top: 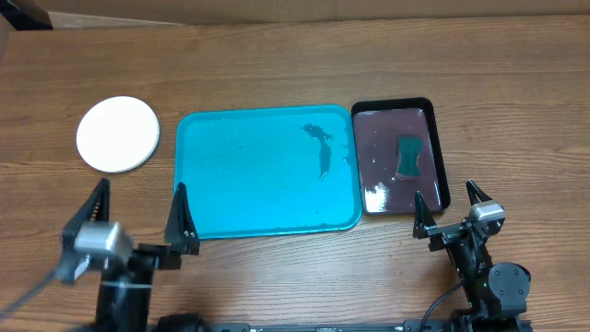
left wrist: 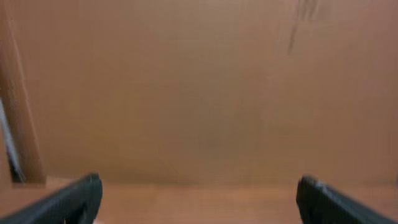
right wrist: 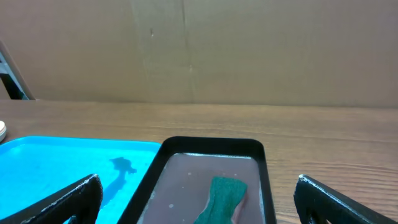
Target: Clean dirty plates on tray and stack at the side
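Plate (top: 117, 134) of white plastic is lying on the table (top: 277, 55) just left of the turquoise tray (top: 230, 184), ahead of the left gripper (top: 141, 198), the nearer one. Both it and the right gripper (top: 447, 198) are gaping, holding nothing.

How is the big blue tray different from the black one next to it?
The blue tray is larger and wider; the black tray is smaller and narrower. The blue tray carries a dark smear; the black tray holds dark liquid and a teal sponge. Both are rounded-cornered rectangles lying flat on the table.
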Motion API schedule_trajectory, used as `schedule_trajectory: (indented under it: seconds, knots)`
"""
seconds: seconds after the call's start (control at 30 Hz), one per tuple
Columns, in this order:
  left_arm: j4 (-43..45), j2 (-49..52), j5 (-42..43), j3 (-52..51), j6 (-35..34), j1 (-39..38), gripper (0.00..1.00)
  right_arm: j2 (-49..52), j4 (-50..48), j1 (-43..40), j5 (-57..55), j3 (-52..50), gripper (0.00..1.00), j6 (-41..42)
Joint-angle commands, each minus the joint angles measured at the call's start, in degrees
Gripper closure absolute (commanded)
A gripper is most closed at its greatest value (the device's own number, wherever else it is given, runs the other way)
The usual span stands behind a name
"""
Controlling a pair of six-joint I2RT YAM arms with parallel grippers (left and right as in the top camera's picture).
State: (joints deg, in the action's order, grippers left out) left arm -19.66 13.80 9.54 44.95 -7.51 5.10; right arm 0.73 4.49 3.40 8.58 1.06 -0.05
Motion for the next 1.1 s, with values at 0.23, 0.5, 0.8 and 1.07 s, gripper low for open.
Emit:
schedule_trajectory:
  seconds: [0.23, 0.5, 0.8, 1.07]
  knots:
    - [26.4, -13.6, -5.7, -24.2, -13.5, 1.9, 0.00, -0.6, -0.3, -0.3, -0.4, -0.6, 0.00, -0.4]
    - [32.3, -13.6, -9.9, -35.3, -22.6, 1.9, 0.00, -0.6, -0.3, -0.3, -0.4, -0.6, 0.00, -0.4]
    - [32.3, -13.6, -13.1, -43.8, -24.2, 1.2, 0.00, -0.6, -0.3, -0.3, -0.4, -0.6, 0.00, -0.4]
    - [21.2, -13.6, -12.4, -44.7, -18.0, 1.2, 0.00, -0.6, -0.3, -0.3, -0.4, -0.6, 0.00, -0.4]
